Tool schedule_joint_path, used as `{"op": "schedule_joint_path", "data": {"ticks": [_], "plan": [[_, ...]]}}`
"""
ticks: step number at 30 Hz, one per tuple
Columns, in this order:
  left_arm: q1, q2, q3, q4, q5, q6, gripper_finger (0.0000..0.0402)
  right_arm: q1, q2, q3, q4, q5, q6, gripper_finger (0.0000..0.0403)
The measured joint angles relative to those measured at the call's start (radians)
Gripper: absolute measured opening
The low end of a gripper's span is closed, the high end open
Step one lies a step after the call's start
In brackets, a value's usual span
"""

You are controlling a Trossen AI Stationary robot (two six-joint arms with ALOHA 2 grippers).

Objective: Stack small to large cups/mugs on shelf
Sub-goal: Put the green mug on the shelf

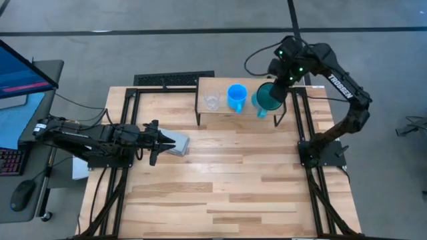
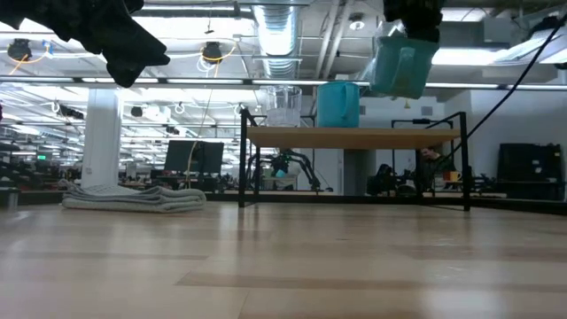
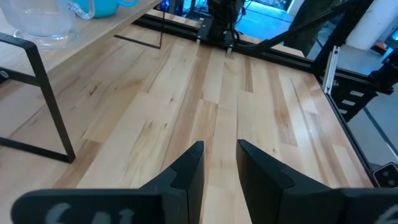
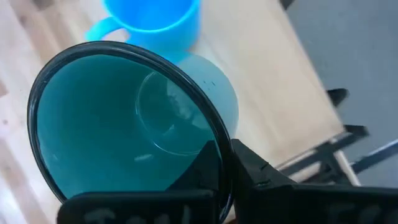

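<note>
The right gripper clamps the teal mug's rim, above the shelf. It should lower level, beside the blue mug. The left gripper hangs parted, idle.

One clear glass cup; one blue mug; one teal mug; one shelf; one grey cloth; two arms.

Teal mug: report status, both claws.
Right claw shut on teal mug, lifted above shelf right end. Left claw open, idle over table by grey cloth. Blue mug, glass cup on shelf.
</note>
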Motion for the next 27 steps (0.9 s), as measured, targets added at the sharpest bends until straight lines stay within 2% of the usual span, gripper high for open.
{"op": "schedule_joint_path", "data": {"ticks": [14,18,27], "plan": [[0.000,0.000,0.000,0.000,-0.009,-0.036,0.0085,-0.206,0.000,0.017,-0.004,0.010,-0.111,0.0029],[0.000,0.000,0.000,0.000,-0.010,-0.048,0.0084,-0.236,0.000,0.081,0.001,0.010,-0.135,0.0029],[0.000,0.000,0.000,0.001,-0.036,-0.048,0.0059,-0.209,0.090,0.295,-0.003,-0.032,-0.132,0.0029]]}}
